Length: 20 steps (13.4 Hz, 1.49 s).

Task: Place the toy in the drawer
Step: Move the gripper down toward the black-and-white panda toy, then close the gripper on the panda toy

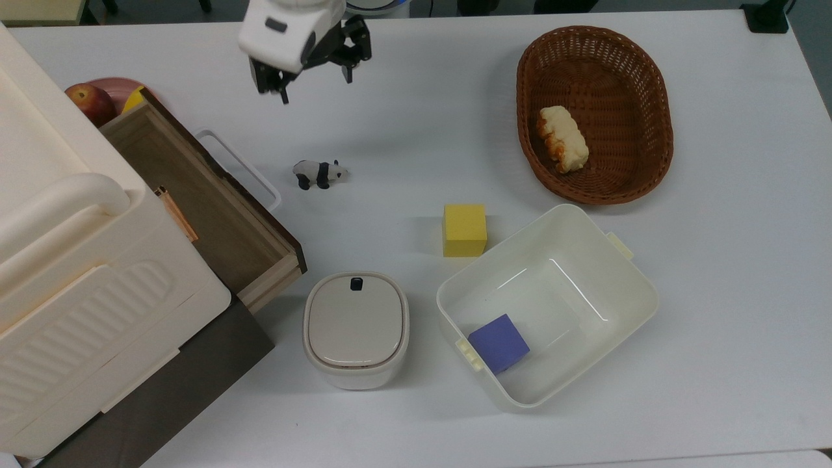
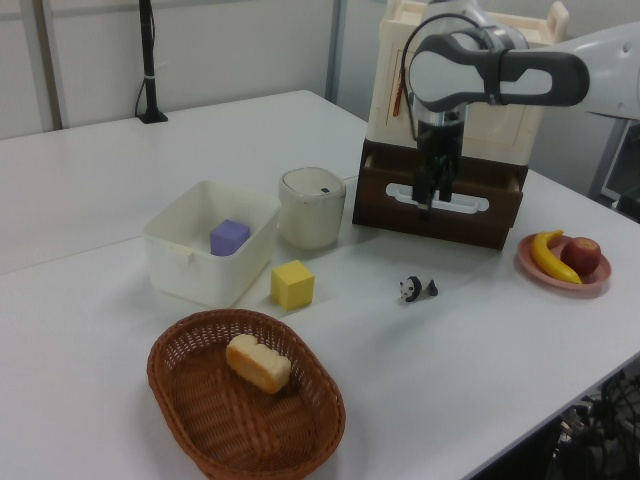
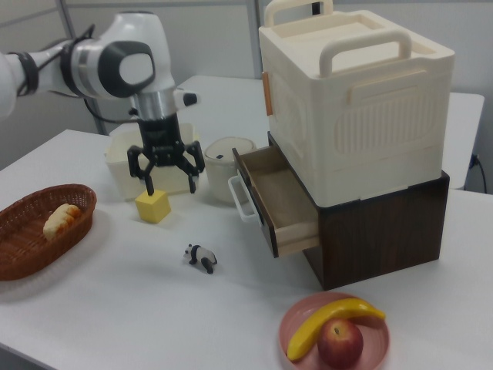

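Note:
The toy [image 1: 318, 174] [image 2: 417, 289] [image 3: 201, 257] is a small black-and-white panda standing on the white table, just off the drawer's white loop handle [image 1: 237, 168]. The wooden drawer [image 1: 201, 201] [image 2: 440, 210] [image 3: 285, 204] stands pulled out with nothing on its brown floor. My gripper [image 1: 315, 84] [image 2: 433, 203] [image 3: 171, 185] hangs open above the table with nothing between its fingers. It sits well beyond the toy toward the top view's upper edge and is clear of the toy.
A yellow cube [image 1: 465, 229] lies beside a white tub [image 1: 640, 286] holding a purple cube [image 1: 499, 342]. A lidded white pot [image 1: 355, 328] stands by the drawer corner. A wicker basket [image 1: 663, 117] holds bread [image 1: 563, 138]. A fruit plate [image 3: 335, 335] sits nearby.

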Each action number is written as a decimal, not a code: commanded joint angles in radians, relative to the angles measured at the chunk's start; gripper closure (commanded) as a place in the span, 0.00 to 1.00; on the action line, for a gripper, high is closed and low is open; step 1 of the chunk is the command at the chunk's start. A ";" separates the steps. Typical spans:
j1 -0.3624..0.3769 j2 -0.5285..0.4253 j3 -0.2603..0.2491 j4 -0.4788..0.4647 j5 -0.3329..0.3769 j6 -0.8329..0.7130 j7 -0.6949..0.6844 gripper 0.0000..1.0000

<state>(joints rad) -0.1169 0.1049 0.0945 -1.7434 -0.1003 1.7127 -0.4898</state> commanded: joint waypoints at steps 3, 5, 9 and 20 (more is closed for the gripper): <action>0.017 0.030 -0.007 -0.082 -0.075 0.066 -0.393 0.10; 0.032 0.041 -0.015 -0.128 -0.097 0.141 -0.414 0.10; 0.055 0.136 -0.028 -0.182 -0.211 0.327 -0.418 0.12; 0.189 0.123 -0.130 -0.157 -0.290 0.302 -0.476 0.65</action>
<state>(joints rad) 0.0328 0.3440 0.0018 -1.8981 -0.4218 2.1139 -0.9024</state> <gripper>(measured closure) 0.581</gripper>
